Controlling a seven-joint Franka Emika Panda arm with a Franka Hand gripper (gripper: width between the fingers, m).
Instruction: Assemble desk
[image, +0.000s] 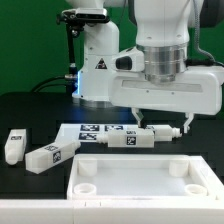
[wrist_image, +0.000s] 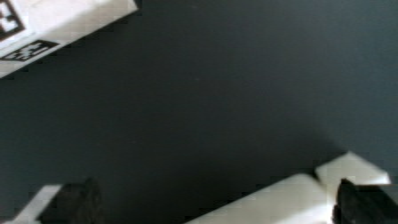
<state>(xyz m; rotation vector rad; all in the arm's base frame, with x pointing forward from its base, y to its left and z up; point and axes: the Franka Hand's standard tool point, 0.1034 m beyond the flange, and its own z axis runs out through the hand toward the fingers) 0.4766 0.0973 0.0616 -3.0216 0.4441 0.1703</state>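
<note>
The white desk top (image: 145, 180), a tray with a raised rim and round corner sockets, lies at the front of the exterior view. One white tagged leg (image: 143, 137) lies just behind it, partly on the marker board (image: 100, 128). My gripper (image: 162, 120) hangs open just above this leg, touching nothing. Two more legs (image: 12, 145) (image: 50, 153) lie at the exterior view's left. In the wrist view my gripper (wrist_image: 217, 205) has its dark fingertips (wrist_image: 71, 202) far apart. A white part (wrist_image: 294, 198) lies slanted between them, close to one fingertip.
The white robot base (image: 98, 65) stands behind the marker board. A white piece with a tag (wrist_image: 45, 30) shows at the corner of the wrist view; I cannot tell whether it is a leg or the marker board. The table is black.
</note>
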